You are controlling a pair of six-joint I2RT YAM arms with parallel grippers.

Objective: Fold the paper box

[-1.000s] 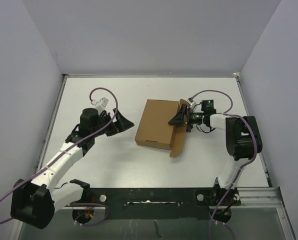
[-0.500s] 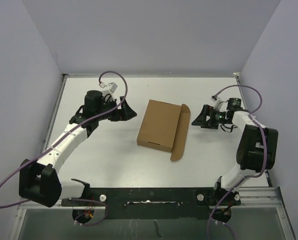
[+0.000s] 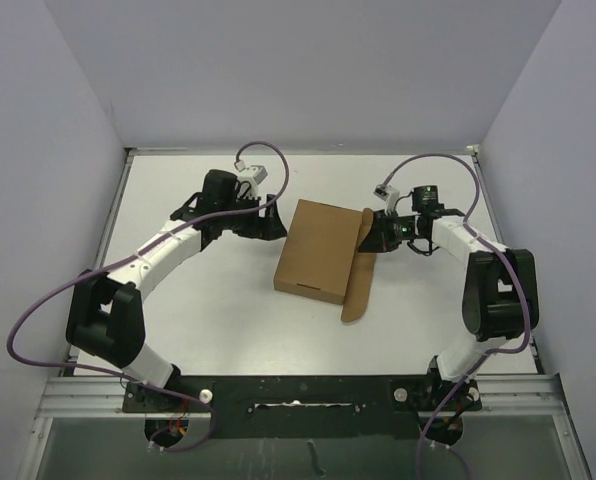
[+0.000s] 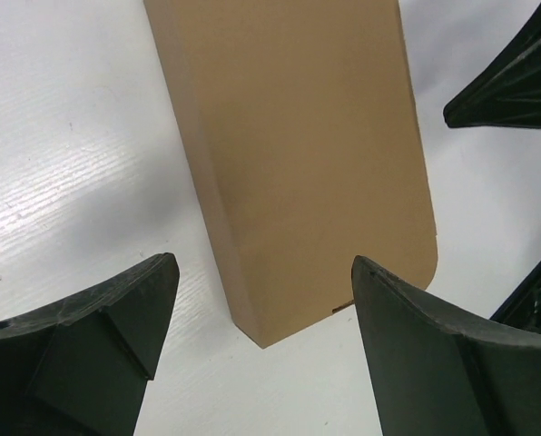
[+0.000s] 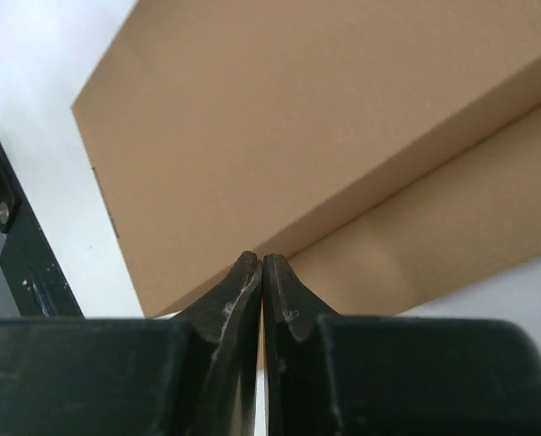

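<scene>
Both arms have closed in on the paper box (image 3: 318,250) lying mid-desk (image 3: 208,310). The left end effector (image 3: 273,226) gapes wide at the box's left edge. The right end effector (image 3: 366,238) is pinched together on nothing over the box's loose right flap (image 3: 358,285). The cardboard is probably light, stiff and slippery; grip the flap's free edge.

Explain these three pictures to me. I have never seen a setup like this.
The machine is two robot arms bolted to a white table. One picture looks down from above; the other two come from a camera on each wrist, so the dark fingers there are the arm's own. A brown paper box lies between the arms, one long flap open along its side. The left hand is open, facing the box. The right hand is shut, by the flap. Neither holds anything.
</scene>
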